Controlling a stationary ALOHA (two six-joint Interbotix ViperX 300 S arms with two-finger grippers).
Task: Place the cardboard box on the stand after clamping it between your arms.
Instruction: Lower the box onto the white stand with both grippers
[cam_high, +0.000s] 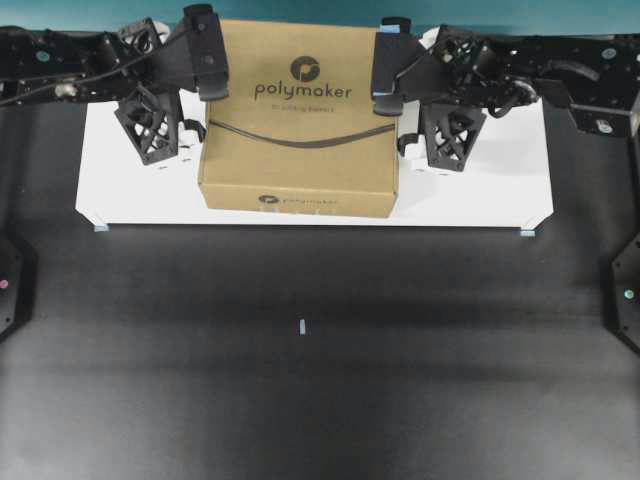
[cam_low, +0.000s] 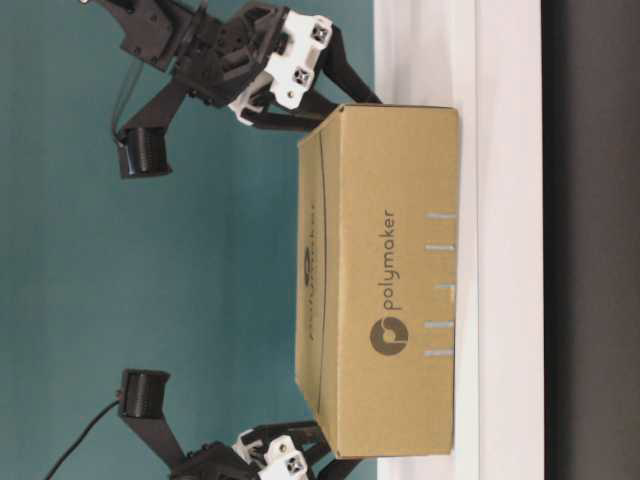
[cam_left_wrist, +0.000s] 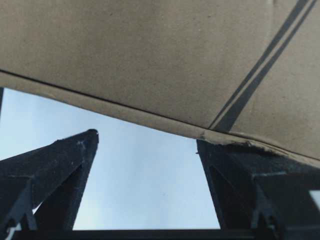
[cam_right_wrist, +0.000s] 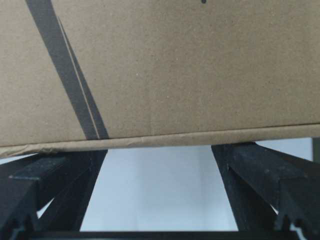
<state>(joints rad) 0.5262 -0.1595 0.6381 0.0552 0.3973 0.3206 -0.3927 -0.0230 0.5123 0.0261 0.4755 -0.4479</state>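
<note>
The cardboard box (cam_high: 300, 110), brown and printed "polymaker", sits on the middle of the white stand (cam_high: 480, 190); from table level the box (cam_low: 385, 280) appears to rest flat on it (cam_low: 510, 240). My left gripper (cam_high: 195, 100) stands open against the box's left side. The left wrist view (cam_left_wrist: 145, 137) shows one fingertip (cam_left_wrist: 215, 150) touching the box edge (cam_left_wrist: 150, 60) and the other just short of it. My right gripper (cam_high: 405, 100) is open at the right side. In its wrist view (cam_right_wrist: 160, 147), both fingers (cam_right_wrist: 240, 155) meet the box (cam_right_wrist: 175, 65). Nothing lies between either pair of jaws.
The stand's light-blue feet (cam_high: 527, 232) sit on a dark table (cam_high: 300, 400). A small pale marker (cam_high: 301, 326) lies in front. Black arm bases (cam_high: 625, 290) stand at both table edges. A teal wall (cam_low: 150, 270) is behind.
</note>
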